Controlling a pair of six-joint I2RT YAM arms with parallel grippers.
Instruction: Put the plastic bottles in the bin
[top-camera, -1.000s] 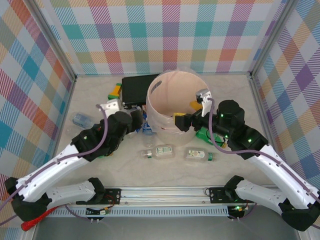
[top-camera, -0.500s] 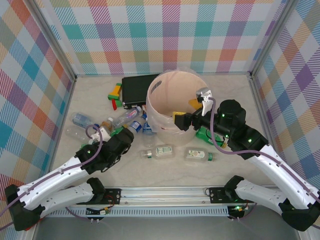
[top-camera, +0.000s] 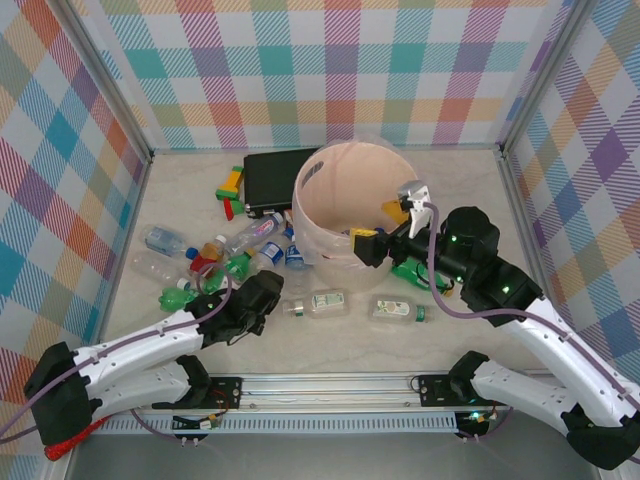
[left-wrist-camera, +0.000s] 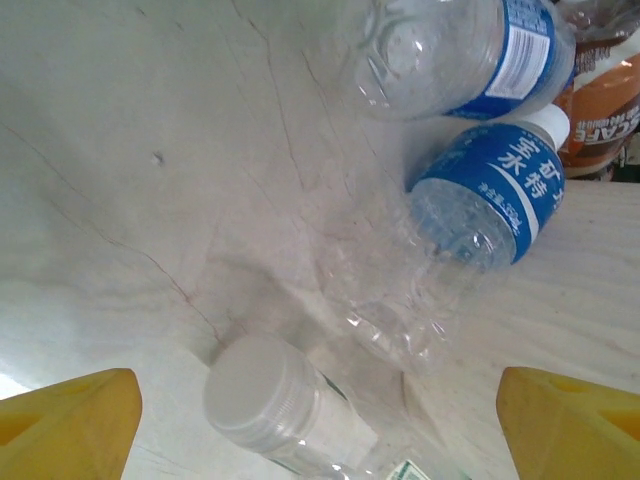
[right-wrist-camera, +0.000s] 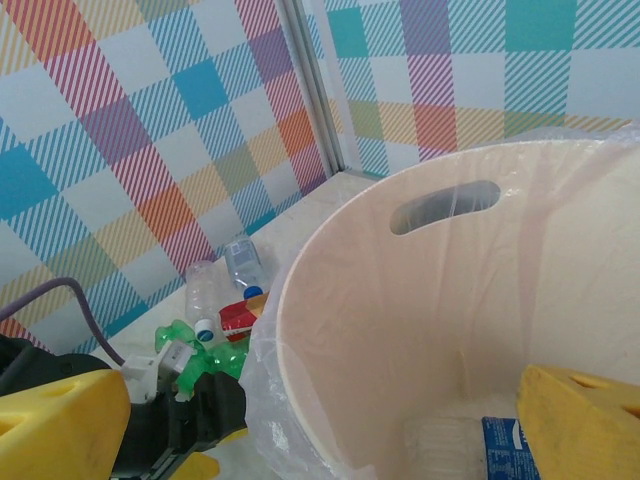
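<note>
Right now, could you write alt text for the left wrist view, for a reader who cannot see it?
The open left gripper hangs over a white-capped clear bottle lying on the marble table, between its yellow fingertips. A blue-labelled bottle and a second blue-labelled bottle lie beyond it, at the upper right.

Straight ahead of the left gripper (left-wrist-camera: 320, 425), toward the finger on the right of the wrist view, a clear bottle (left-wrist-camera: 470, 210) shows a blue label with white Chinese characters. 宝矿 and 水特 read clearly, and the rest curves out of sight. Just beyond it, a brown-labelled bottle (left-wrist-camera: 600, 100) gives the letters CAFE. Farther ahead, a second blue-labelled bottle (left-wrist-camera: 470, 50) carries a white panel of print, too fine to read.
</note>
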